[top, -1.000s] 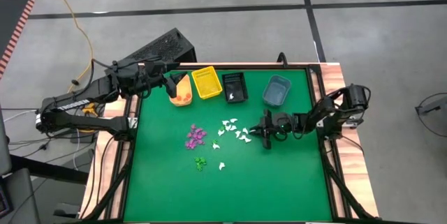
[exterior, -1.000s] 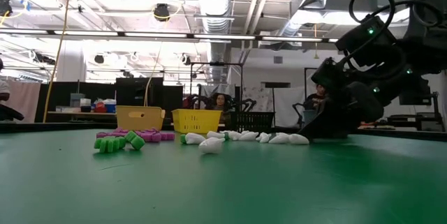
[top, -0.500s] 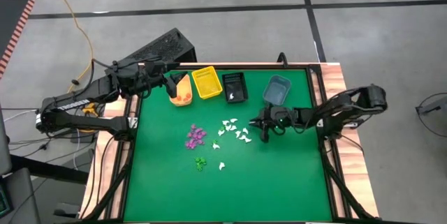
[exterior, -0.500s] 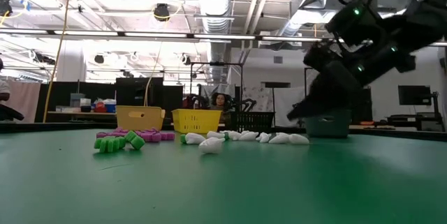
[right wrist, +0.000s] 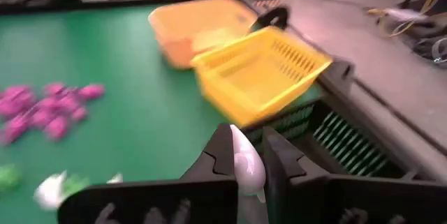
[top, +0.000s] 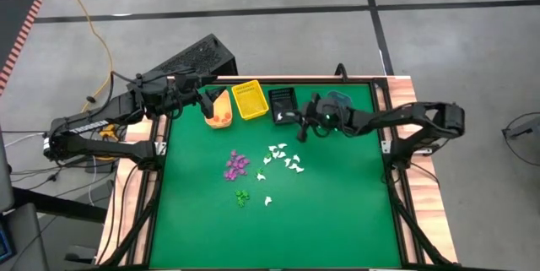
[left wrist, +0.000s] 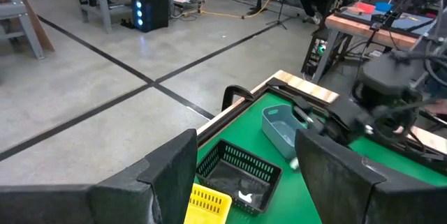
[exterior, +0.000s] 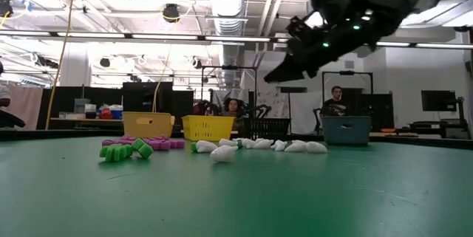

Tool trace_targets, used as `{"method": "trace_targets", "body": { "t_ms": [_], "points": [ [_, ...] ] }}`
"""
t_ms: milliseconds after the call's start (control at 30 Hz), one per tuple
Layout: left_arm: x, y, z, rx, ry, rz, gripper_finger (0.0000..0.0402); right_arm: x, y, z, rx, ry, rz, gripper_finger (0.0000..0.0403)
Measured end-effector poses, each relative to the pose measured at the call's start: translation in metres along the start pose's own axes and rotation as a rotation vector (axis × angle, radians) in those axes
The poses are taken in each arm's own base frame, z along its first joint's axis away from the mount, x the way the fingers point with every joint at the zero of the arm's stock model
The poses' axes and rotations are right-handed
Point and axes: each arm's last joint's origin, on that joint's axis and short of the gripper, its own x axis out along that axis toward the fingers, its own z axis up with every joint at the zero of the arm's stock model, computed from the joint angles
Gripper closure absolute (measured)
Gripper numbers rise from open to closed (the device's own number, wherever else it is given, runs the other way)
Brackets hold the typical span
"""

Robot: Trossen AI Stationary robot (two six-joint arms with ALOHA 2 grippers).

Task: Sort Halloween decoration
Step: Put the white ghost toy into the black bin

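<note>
The right gripper (right wrist: pixel 249 155) has its jaws nearly closed on one small white plastic trinket (right wrist: pixel 246 161) and hangs above the counter just beside the black mesh bin (top: pixel 283 105), so the step in hand looks like carrying a white piece to its bin. That bin already holds a white piece (visible in the left wrist view). The next move probably calls for bringing the jaws over the bin's open top and parting them so the trinket drops inside, not onto the rim.

The remaining white trinkets (top: pixel 284 158) lie in a loose cluster mid-counter, with the purple plastic trinkets (top: pixel 237 165) to their left and the green ones (top: pixel 242 196) nearer. The left gripper (left wrist: pixel 244 175) waits over the far left of the green counter (top: pixel 337 220), near the yellow mesh bin (top: pixel 250 100) and the orange bin (top: pixel 220 112), jaws spread wide and empty. A grey-blue bin (top: pixel 335 109) sits to the right.
</note>
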Motion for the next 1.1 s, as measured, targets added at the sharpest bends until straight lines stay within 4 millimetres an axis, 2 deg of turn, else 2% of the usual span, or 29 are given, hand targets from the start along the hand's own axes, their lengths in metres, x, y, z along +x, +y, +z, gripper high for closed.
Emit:
{"method": "trace_targets", "body": {
  "t_ms": [100, 267, 500, 800, 900, 1100],
  "points": [
    [0.000, 0.000, 0.000, -0.001, 0.000, 0.001, 0.0170, 0.015, -0.013, 0.010, -0.001, -0.011, -0.043, 0.0370],
    [0.000, 0.000, 0.000, 0.001, 0.000, 0.002, 0.0170, 0.042, -0.027, 0.013, 0.010, 0.011, -0.082, 0.0370],
    [0.000, 0.000, 0.000, 0.001, 0.003, -0.003, 0.0170, 0.068, -0.037, 0.007, 0.093, 0.053, -0.119, 0.0340],
    [0.000, 0.000, -0.001, 0.003, 0.009, -0.004, 0.0170, 0.065, -0.038, 0.005, 0.094, 0.098, -0.125, 0.0290],
    [0.000, 0.000, -0.001, 0.003, 0.009, -0.004, 0.0170, 0.060, -0.035, 0.009, 0.104, 0.105, -0.053, 0.0281],
    [0.000, 0.000, -0.001, 0.003, 0.009, -0.005, 0.0170, 0.018, -0.013, 0.042, 0.086, 0.100, 0.187, 0.0279]
  ]
}}
